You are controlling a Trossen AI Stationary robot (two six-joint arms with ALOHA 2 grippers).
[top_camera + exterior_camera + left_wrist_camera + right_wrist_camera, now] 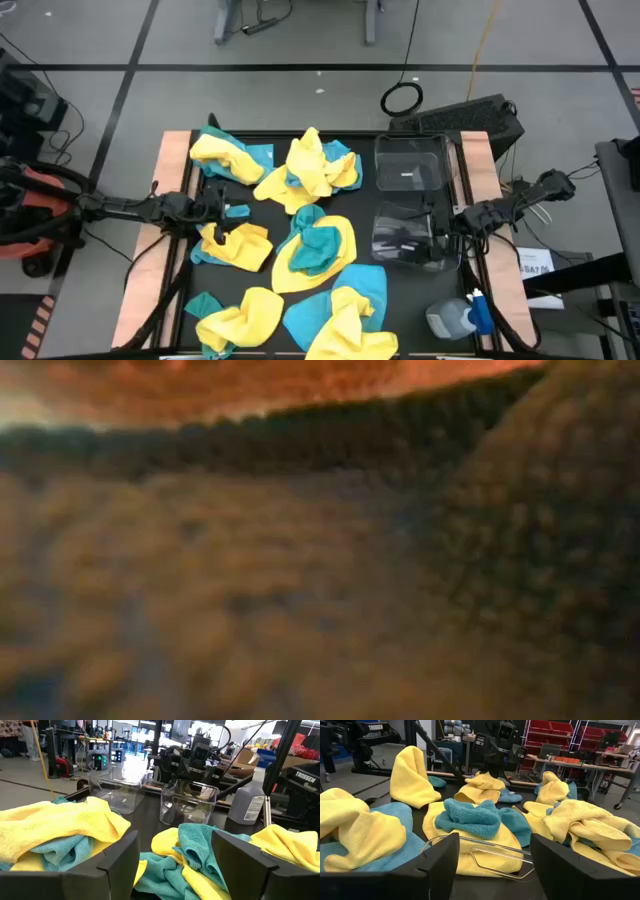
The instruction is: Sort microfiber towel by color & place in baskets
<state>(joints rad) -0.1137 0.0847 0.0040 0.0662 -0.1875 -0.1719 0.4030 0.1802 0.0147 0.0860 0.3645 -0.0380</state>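
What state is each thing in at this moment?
Towels: unsorted, yellow and teal heaped together on the table.
Far basket: upright, empty.
Near basket: upright, empty.
Bottle: lying down, capped.
Left end effector: open, holding nothing.
Right end effector: open, over near basket.

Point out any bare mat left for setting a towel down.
Little. One bare strip runs between the towel pile and the two baskets, both empty. Another lies along the mat's left edge by the left gripper. The middle and near side are crowded.
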